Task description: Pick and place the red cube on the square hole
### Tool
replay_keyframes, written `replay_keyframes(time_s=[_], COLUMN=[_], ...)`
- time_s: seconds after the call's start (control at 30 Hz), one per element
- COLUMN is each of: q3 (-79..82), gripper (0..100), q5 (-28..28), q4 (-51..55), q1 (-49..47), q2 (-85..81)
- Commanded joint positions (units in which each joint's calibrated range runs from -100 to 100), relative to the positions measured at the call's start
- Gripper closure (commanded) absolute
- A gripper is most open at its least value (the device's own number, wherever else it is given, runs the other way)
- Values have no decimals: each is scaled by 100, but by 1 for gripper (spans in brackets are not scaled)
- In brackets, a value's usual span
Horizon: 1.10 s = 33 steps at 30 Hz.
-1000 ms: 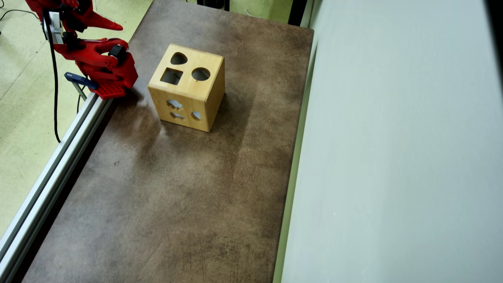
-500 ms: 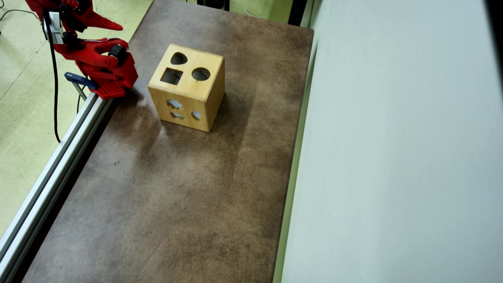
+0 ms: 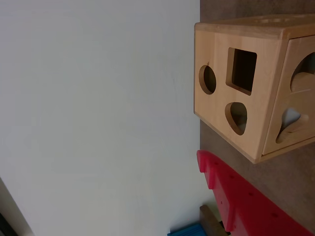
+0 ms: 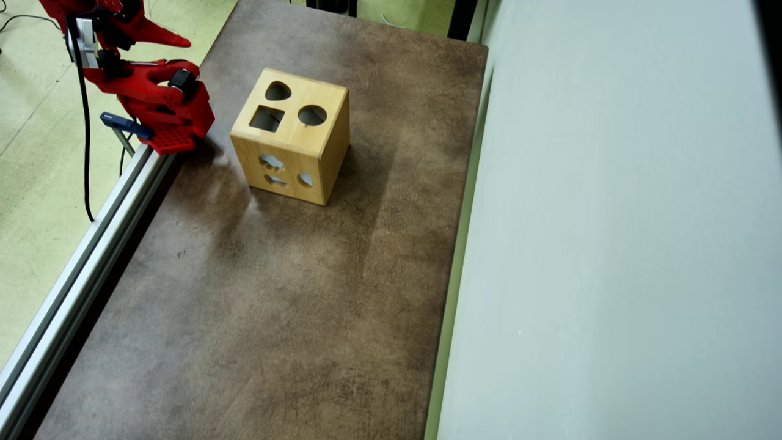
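Overhead, box (image 4: pixel 292 135) sits upper centre on the brown table (image 4: pixel 256 318); square hole (image 4: pixel 267 118) on its top face, lower left of the three cutouts. Arm (image 4: pixel 140 91) folded at upper left, well apart from box. Gripper (image 3: pixel 236 196) only partly visible; jaw state: cannot tell. Red cube not visible.

The square hole (image 4: pixel 267 118) is a dark square cutout in the top face of a light wooden box (image 4: pixel 287 156), at that face's left side in the overhead view, near the round and heart-like cutouts. The wrist view shows the same hole (image 3: pixel 241 71) dark inside. The red cube appears in neither view.
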Motion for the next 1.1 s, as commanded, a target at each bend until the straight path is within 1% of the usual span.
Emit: replay_keyframes(time_s=[0.0, 0.43, 0.53, 0.63, 0.73, 0.8, 1.07], q3=[-69, -78, -78, -78, -78, -78, -78], gripper=[2, 4, 5, 9, 18, 26, 67], q5=[34, -15, 10, 29, 20, 20, 15], q4=[-7, 1, 1, 1, 1, 1, 1], q1=[15, -59, -59, -59, -59, -59, -59], q2=[18, 9, 9, 9, 9, 9, 9])
